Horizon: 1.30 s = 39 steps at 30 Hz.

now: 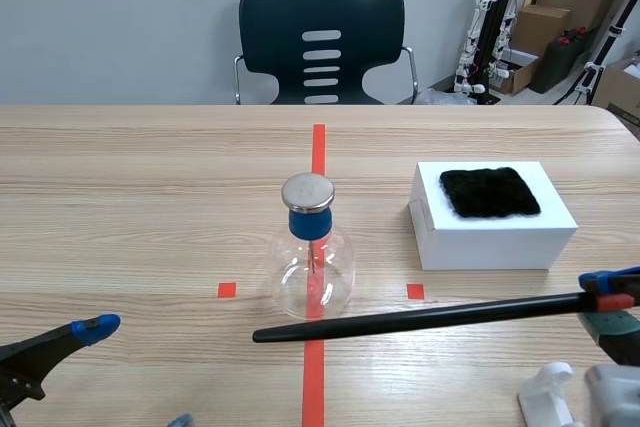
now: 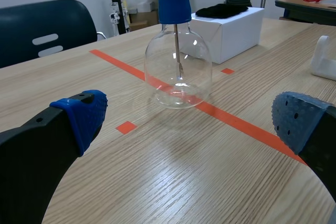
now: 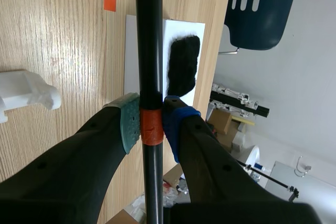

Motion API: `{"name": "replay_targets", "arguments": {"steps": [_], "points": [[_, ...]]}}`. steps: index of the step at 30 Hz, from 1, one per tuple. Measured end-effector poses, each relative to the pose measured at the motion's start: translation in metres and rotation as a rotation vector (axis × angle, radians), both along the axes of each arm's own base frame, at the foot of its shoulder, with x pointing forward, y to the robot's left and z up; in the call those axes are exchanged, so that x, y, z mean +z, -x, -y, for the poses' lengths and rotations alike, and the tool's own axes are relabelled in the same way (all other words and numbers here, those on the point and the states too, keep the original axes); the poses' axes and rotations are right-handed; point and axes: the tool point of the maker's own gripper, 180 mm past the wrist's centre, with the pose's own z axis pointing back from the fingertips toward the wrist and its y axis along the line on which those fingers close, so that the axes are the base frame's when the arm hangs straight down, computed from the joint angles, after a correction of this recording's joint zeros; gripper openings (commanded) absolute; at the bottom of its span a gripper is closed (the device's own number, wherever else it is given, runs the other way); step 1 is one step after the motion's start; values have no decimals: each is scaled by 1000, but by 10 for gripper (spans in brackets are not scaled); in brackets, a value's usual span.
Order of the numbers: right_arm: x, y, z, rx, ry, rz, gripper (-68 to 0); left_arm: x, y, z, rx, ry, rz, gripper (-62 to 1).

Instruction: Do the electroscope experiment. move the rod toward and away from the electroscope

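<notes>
The electroscope (image 1: 313, 252) is a clear glass flask with a blue stopper and a round metal cap, standing on the red tape line mid-table; the left wrist view shows it (image 2: 177, 56) ahead of my open left gripper (image 2: 189, 124). That left gripper (image 1: 70, 339) rests low near the table's front left. A long black rod (image 1: 420, 318) lies level in the air, its tip just in front of the flask. My right gripper (image 3: 151, 121) is shut on the rod (image 3: 148, 35) at its orange band, at the right edge (image 1: 608, 292).
A white box (image 1: 492, 215) with a black fur cloth (image 1: 490, 192) on top stands to the right of the flask. A white plastic stand (image 1: 548, 395) sits at the front right. A dark chair (image 1: 322, 39) is behind the table's far edge.
</notes>
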Motion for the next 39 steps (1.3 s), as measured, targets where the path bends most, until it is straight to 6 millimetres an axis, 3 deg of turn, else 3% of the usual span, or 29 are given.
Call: {"name": "replay_targets", "arguments": {"steps": [30, 39], "points": [[0, 0, 0, -2, 0, 2, -664, 0, 0, 0, 0, 0, 0, 14], [25, -24, 14, -61, 12, 132, -665, 0, 0, 0, 0, -1, 0, 14]]}}
